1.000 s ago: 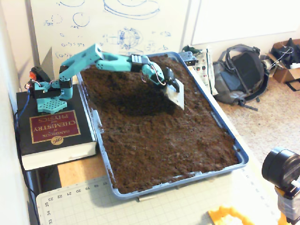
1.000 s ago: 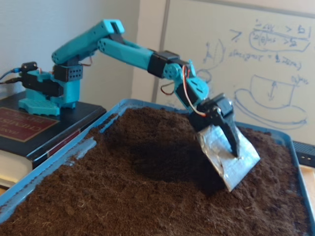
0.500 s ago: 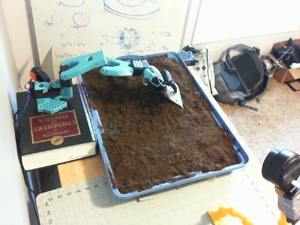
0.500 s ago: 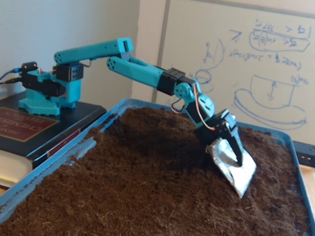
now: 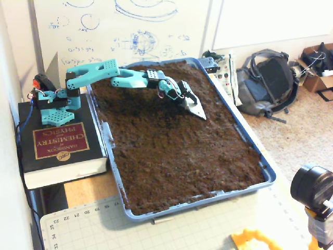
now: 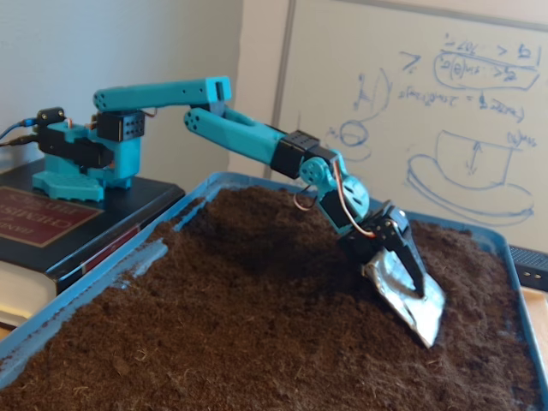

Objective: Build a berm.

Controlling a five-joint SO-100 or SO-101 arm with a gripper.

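Here the teal arm (image 5: 119, 77) reaches from its base on a thick book (image 5: 60, 146) out over a blue tray (image 5: 244, 140) filled with dark-brown soil (image 5: 171, 151). In a fixed view the book lies at the left of the tray, on a wooden bench (image 5: 86, 190) with a green cutting mat (image 5: 156, 229) in front.

The gripper (image 5: 191, 101) carries a silvery, foil-covered scoop blade (image 5: 196, 108). In a fixed view the black finger (image 6: 406, 257) lies against the upper face of the blade (image 6: 407, 291), and the blade is tilted with its lower edge down in the soil. The fingers look narrow, clamped on the blade, which appears fixed to one of them; whether they grip it or merely bear it I cannot tell for sure.

No distinct berm shows in a fixed view; the soil below the arm's forearm is roughly level and darkened by the arm's shadow. The blade sits in the right part of the tray in that view. In a fixed view from above, any hump is hard to make out from the rest of the soil; the blade there lies in the upper half of the tray, near the right wall.

Behind the tray stands a whiteboard (image 6: 445, 111) with blue sketches, and a grey backpack (image 5: 268, 80) lies on the floor to the right of the tray.
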